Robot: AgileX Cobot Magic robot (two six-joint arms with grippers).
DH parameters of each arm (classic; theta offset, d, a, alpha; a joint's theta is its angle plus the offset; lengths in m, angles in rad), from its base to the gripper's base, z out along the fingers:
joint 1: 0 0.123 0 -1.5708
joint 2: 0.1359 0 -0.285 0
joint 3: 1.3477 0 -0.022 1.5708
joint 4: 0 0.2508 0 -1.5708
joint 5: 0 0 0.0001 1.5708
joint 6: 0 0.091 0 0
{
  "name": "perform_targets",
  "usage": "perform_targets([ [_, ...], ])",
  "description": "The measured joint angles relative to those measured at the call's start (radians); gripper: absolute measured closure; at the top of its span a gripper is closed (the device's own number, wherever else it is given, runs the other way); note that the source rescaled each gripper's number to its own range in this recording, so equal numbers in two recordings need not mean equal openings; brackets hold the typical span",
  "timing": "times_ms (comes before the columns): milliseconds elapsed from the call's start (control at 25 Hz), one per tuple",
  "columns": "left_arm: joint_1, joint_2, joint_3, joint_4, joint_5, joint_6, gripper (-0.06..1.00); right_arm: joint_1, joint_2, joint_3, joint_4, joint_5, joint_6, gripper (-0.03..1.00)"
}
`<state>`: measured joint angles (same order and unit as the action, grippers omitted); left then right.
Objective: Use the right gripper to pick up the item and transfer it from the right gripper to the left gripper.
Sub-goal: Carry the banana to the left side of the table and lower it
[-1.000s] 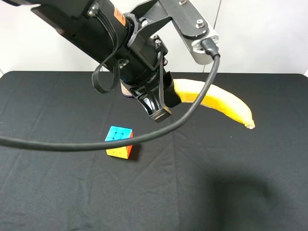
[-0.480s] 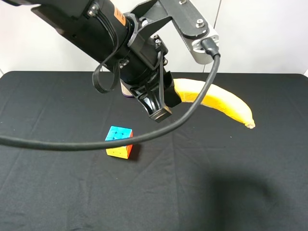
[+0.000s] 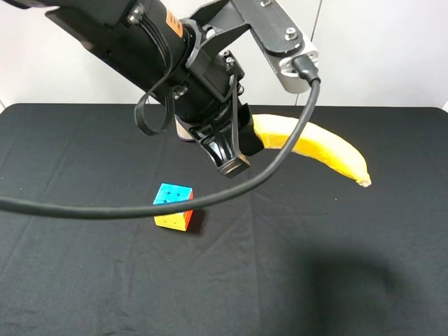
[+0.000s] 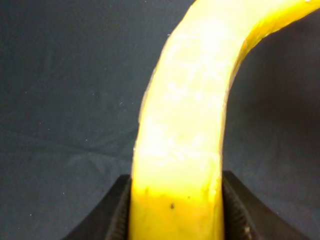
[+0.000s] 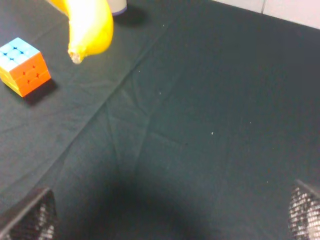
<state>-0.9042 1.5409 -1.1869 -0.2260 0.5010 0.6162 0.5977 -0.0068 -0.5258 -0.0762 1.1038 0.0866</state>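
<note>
The yellow banana hangs above the black table, held at one end by my left gripper. Its free tip points right. In the left wrist view the banana fills the gap between the black fingers, and the left gripper is shut on it. My right gripper is out of the exterior high view. In its wrist view only the two fingertips show, wide apart and empty, high over bare cloth. The banana's tip lies well ahead of it.
A multicoloured puzzle cube sits on the black tablecloth left of centre; it also shows in the right wrist view. A cylinder stands behind the banana, mostly hidden by the left arm. A looping black cable crosses the exterior high view.
</note>
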Motion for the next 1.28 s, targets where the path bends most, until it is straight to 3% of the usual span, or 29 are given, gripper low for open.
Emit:
perform_targets([
  [320, 0.000, 0.000, 0.000, 0.000, 0.000, 0.000, 0.94, 0.000, 0.000, 0.036, 0.000, -0.068, -0.006, -0.03],
  [920, 0.000, 0.000, 0.000, 0.000, 0.000, 0.000, 0.94, -0.013, 0.000, 0.036, 0.000, -0.073, -0.009, -0.03],
  [1000, 0.000, 0.000, 0.000, 0.000, 0.000, 0.000, 0.94, -0.054, 0.000, 0.036, 0.000, -0.074, -0.009, -0.03],
  [1280, 0.000, 0.000, 0.000, 0.000, 0.000, 0.000, 0.94, -0.329, 0.000, 0.036, 0.000, -0.074, -0.010, -0.03],
])
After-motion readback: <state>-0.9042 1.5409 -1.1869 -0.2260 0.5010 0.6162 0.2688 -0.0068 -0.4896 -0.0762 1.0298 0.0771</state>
